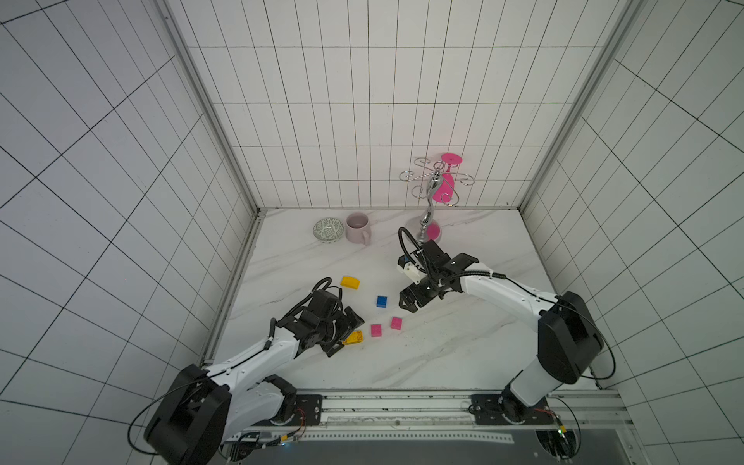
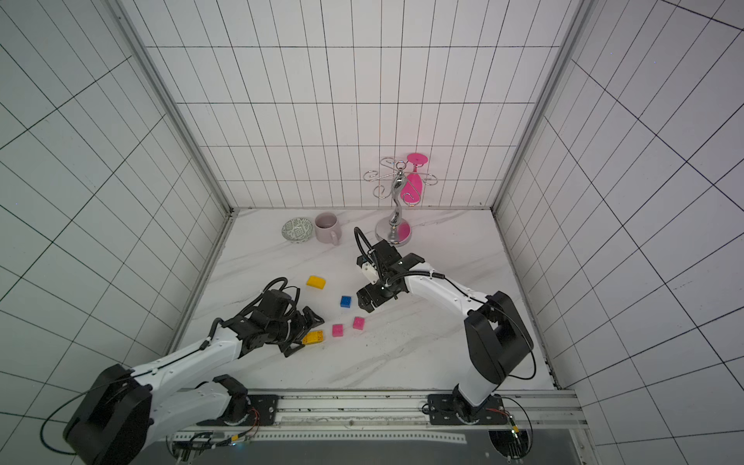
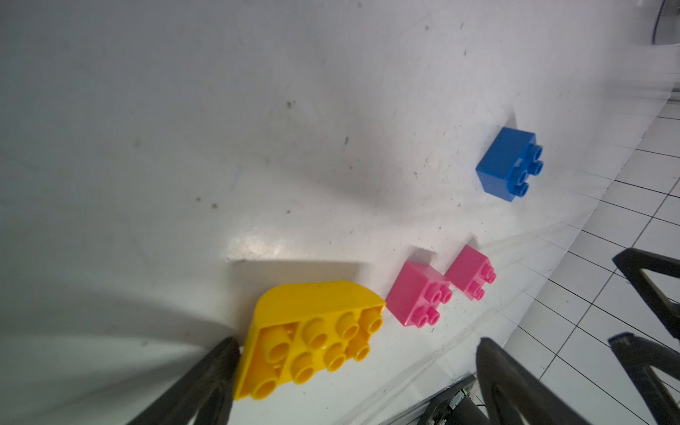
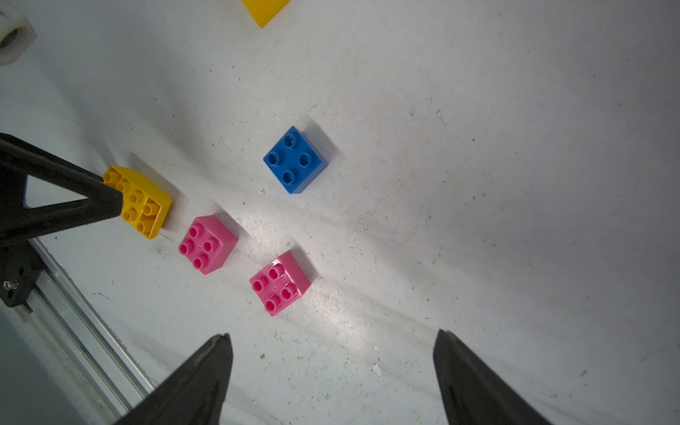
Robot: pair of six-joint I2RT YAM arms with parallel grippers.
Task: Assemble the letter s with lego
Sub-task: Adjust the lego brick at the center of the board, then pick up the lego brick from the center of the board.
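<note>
Low over the marble table (image 1: 443, 354), the left gripper (image 1: 347, 337) stands spread and empty around the nearer yellow curved brick (image 3: 312, 331), 1 fingertip (image 3: 220, 364) touching its end. Studs up, its long axis runs jaw to jaw, pointing at a pink brick (image 3: 415, 298). Best centre it before closing. The right gripper (image 1: 406, 302), also spread and empty, hovers beside the blue brick (image 1: 381, 301).
</note>
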